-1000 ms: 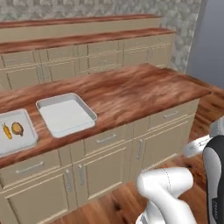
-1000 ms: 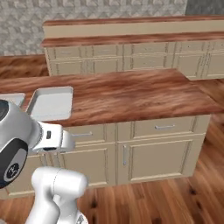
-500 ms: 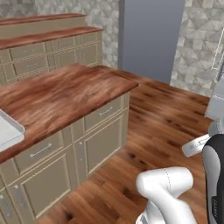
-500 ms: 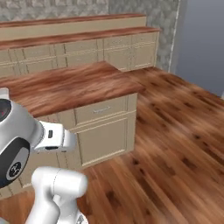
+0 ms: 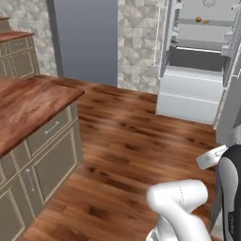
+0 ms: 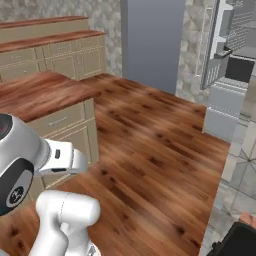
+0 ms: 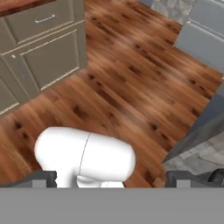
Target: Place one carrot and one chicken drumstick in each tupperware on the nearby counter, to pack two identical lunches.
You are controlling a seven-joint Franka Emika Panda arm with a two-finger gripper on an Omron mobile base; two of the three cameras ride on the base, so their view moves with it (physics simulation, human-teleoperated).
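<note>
The reddish-brown wood counter (image 5: 28, 106) over beige cabinets stands at the left, and its end corner shows in the right base view (image 6: 45, 92). The tupperware is out of view. On an upper shelf of the open fridge (image 5: 195, 70) lie two small orange-brown items (image 5: 198, 20), too small to identify as carrot or drumstick. My gripper (image 7: 111, 179) hangs over the wooden floor, its two dark fingertips (image 7: 43, 177) far apart, open with nothing between them.
A wide stretch of wooden floor (image 5: 132, 141) lies between the counter's end and the fridge (image 6: 232, 65). A tall grey panel (image 5: 84, 40) stands against the stone-tiled back wall. The cabinet doors and a drawer (image 7: 39, 43) are near the hand's upper left.
The base has turned right, so the whole picture shifted. The counter slid to the left with its trays leaving the frame, and the open fridge came into sight. The gripper stays open.
</note>
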